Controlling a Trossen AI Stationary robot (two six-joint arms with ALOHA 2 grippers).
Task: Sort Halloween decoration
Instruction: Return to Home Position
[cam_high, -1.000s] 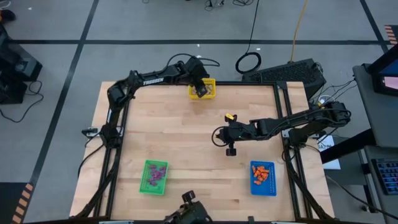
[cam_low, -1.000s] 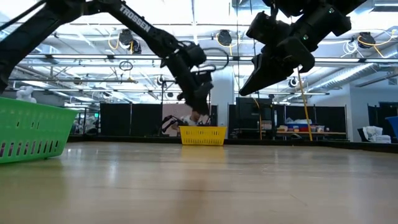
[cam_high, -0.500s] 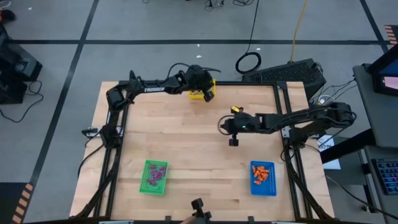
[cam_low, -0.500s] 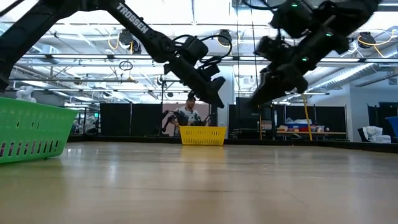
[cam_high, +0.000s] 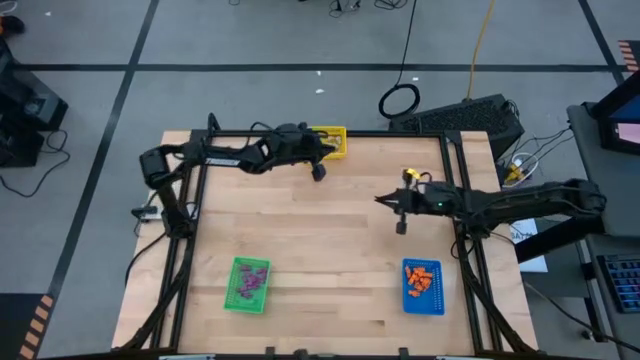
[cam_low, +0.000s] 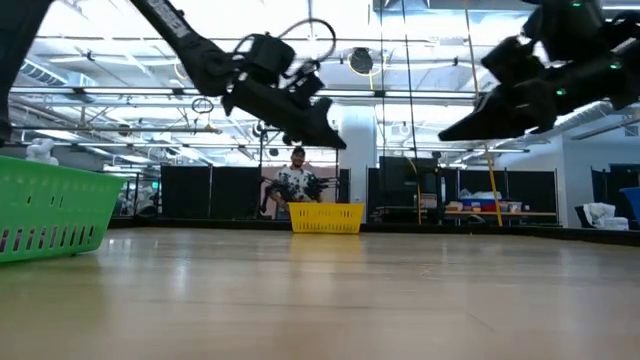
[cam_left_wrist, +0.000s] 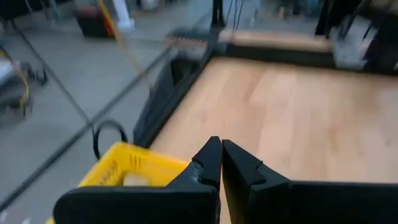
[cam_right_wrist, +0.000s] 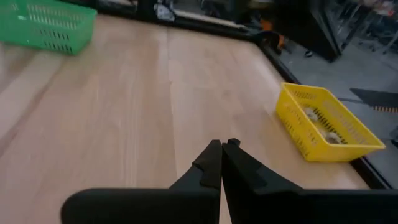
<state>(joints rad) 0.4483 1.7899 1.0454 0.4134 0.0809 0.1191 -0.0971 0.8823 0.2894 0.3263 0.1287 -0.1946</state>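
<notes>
Trinkets (cam_high: 248, 281) lie sorted by colour: purple in the green bin (cam_high: 246, 305) on the left arm's side of the table (cam_high: 300, 230), orange ones (cam_high: 421, 280) in the blue bin (cam_high: 423, 306) on the right arm's side, pale ones (cam_right_wrist: 322, 127) in the yellow bin (cam_right_wrist: 298, 140) at the far edge. Left gripper (cam_left_wrist: 221, 158) hangs above the table just beside the yellow bin, fingers pressed together on nothing. Right gripper (cam_right_wrist: 222, 151) hovers over the table's right half, between the yellow and blue bins and well apart from both. Its fingers are likewise together and empty
</notes>
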